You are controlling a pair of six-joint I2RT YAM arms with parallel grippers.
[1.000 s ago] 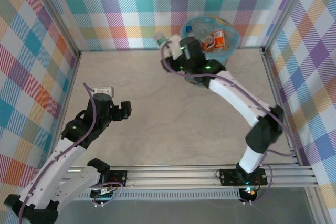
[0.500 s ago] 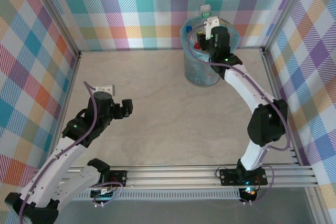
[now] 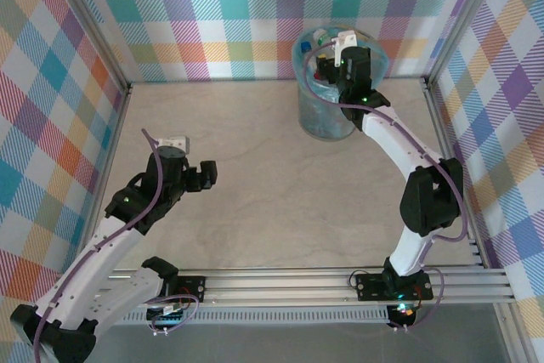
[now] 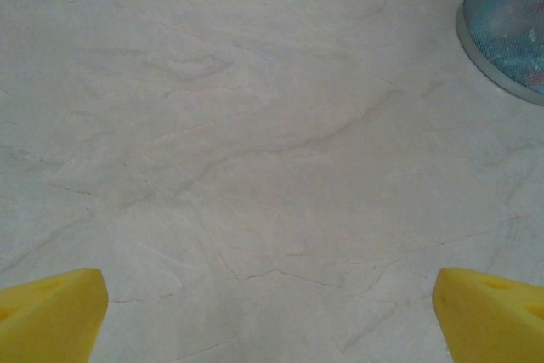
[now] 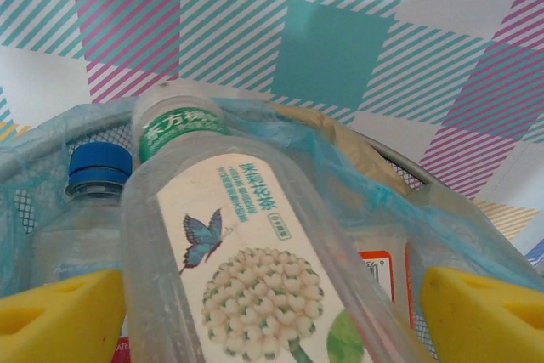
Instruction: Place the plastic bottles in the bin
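Now the right gripper (image 5: 272, 316) hangs released, jaws spread wide, over the round grey bin (image 3: 323, 116) lined with a light-blue bag.
Between its yellow pads (image 5: 476, 312) a clear plastic bottle (image 5: 246, 244) with a white cap, green neck band and butterfly-and-flower label lies tilted inside the bin, with a gap to the pad at the right of the wrist view. A blue-capped clear bottle (image 5: 93, 184) lies just beside it. Well apart, the left gripper (image 4: 270, 312) hovers open-jawed over the pale marbled table (image 4: 255, 125).

The grey, blue-lined bin (image 3: 323, 121) stood upright far back on the counter (image 3: 255, 176); inside, a clear butterfly-labelled bottle (image 5: 246, 252) lay tilted beside a blue-capped bottle (image 5: 85, 210).
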